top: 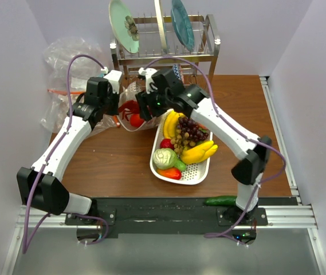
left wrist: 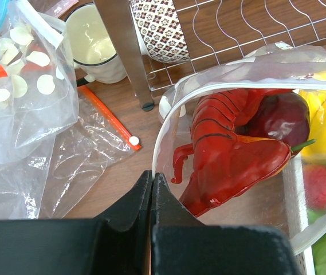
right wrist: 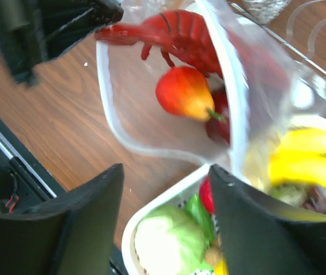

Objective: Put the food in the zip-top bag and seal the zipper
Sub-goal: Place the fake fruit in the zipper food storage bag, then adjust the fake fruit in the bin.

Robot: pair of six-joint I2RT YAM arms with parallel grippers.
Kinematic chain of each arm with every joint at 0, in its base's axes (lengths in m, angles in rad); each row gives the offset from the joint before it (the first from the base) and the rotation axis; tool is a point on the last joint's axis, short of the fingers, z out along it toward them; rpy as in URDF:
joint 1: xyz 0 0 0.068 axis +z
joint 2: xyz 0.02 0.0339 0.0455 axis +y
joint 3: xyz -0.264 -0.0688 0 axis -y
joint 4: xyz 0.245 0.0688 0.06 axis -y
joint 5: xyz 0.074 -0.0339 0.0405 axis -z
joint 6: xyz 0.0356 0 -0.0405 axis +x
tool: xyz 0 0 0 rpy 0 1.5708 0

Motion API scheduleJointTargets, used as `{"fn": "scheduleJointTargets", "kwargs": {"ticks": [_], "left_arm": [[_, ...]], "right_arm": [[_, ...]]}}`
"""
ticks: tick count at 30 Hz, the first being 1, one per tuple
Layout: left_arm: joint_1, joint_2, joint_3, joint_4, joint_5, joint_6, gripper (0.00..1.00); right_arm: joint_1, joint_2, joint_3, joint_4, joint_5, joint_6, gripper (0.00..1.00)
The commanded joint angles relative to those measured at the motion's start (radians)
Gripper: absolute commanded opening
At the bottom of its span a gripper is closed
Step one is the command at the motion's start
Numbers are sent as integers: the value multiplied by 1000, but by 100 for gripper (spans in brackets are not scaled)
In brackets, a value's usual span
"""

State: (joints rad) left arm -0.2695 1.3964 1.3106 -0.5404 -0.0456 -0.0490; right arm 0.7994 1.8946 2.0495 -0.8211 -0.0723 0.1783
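Your L gripper (left wrist: pixel 152 179) is clenched on the bag (left wrist: pixel 171 132) at its zipper (left wrist: pixel 231 83) rim. Your R gripper (right wrist: pixel 165 195) is spread wide just over the mouth, holding nothing. Bag sits btwn the two grippers at the tray's (top: pixel 200 172) far-left corner. Lobster (left wrist: pixel 217 123), apple (left wrist: pixel 280 117) and an orange-red fruit (right wrist: pixel 183 91) are in, but a red fruit (top: pixel 166 143) and pepper (top: pixel 171 173) remain by the cabbage (top: pixel 164 157), zipper unsealed; approx half done, I'd say. Mouth gapes toward R wrist cam, its long axis approx L–R across the table, and the lobster's claw points at the L fingers.
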Motion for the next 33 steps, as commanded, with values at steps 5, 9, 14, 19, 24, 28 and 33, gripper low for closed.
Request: {"fn": "scheduleJointTargets", "kwargs": {"ticks": [5, 9, 14, 19, 24, 28, 33], "left_arm": [[9, -34, 30, 31, 0, 9, 0], [7, -34, 27, 36, 0, 11, 0], [9, -36, 27, 36, 1, 11, 0], [10, -34, 27, 39, 6, 11, 0], [9, -31, 26, 39, 9, 11, 0], [10, -31, 26, 36, 9, 11, 0], [10, -34, 22, 37, 4, 11, 0]], "right_arm": [[-9, -299, -271, 69, 118, 67, 88], [-16, -408, -396, 56, 176, 99, 99], [-16, -520, -525, 17, 220, 136, 99], [-17, -626, -708, 60, 163, 159, 99], [-16, -698, -796, 51, 75, 149, 96], [-16, -729, -897, 83, 46, 122, 86], [-16, -672, -920, 74, -32, 122, 66]]}}
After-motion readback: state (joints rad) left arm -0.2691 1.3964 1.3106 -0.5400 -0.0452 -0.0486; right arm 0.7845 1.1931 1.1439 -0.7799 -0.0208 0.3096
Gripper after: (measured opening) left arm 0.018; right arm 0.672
